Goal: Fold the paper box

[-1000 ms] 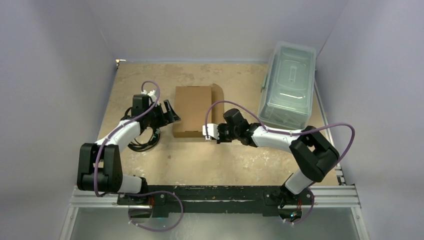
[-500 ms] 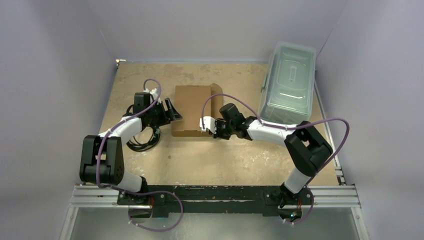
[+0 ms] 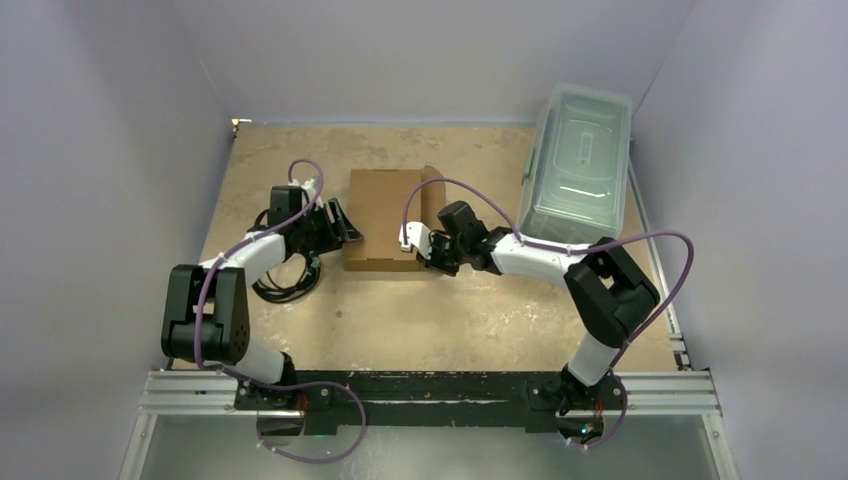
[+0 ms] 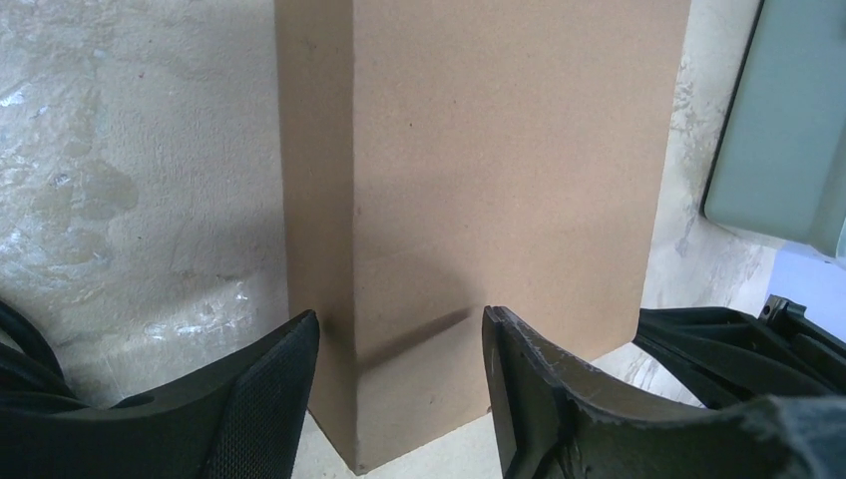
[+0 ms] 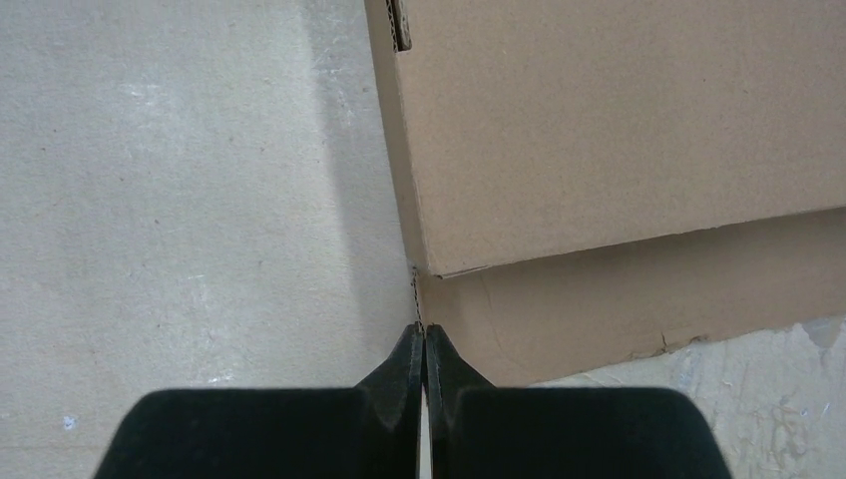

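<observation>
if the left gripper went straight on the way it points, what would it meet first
The paper box: the left gripper points at its near corner, in line with the gap between the open fingers. Nothing shows in between, though depth is unclear.

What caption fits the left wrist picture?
Left gripper, open, frames a corner of the paper box.

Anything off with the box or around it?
Yes: a flap of the brown corrugated cardboard box stands raised along its right side, not tucked in. The shut right gripper sits at its corner.
</observation>
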Motion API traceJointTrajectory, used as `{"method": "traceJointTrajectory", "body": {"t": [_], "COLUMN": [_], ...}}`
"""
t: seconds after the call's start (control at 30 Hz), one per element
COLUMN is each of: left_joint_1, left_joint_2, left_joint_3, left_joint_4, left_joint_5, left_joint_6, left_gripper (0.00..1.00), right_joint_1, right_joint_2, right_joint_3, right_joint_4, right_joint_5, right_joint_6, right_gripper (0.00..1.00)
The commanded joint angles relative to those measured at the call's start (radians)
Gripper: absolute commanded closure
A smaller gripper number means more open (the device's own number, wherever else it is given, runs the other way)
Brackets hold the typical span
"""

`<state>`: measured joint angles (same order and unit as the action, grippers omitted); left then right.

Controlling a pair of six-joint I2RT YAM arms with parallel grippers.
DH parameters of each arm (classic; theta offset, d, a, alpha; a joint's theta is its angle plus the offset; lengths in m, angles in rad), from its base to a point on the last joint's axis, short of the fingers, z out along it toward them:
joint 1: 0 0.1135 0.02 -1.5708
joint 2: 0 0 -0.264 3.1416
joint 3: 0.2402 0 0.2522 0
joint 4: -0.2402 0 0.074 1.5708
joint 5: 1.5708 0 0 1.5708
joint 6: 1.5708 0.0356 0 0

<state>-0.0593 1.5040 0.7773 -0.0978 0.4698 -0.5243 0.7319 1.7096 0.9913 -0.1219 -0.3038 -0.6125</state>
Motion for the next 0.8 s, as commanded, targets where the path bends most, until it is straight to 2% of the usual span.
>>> {"method": "traceJointTrajectory", "body": {"t": [0.0, 0.47, 0.77], "left_joint_1": [-0.003, -0.029, -0.042], "left_joint_2": [0.013, 0.045, 0.056], "left_joint_3": [0.03, 0.033, 0.034], "left_joint_4": [0.029, 0.023, 0.021], "left_joint_5": [0.027, 0.047, 0.056], "left_joint_6": [-0.012, -0.009, -0.009], "left_gripper": [0.41, 0.5, 0.51], "right_joint_1": [-0.007, -0.007, -0.004], "right_joint_2": [0.024, 0.07, 0.073], "right_joint_3": [0.035, 0.091, 0.114], "right_joint_4": [-0.049, -0.079, -0.112], "right_joint_5": [0.022, 0.045, 0.029], "right_joint_6": [0.059, 0.166, 0.14], "right_gripper": [1.0, 1.0, 1.0]}}
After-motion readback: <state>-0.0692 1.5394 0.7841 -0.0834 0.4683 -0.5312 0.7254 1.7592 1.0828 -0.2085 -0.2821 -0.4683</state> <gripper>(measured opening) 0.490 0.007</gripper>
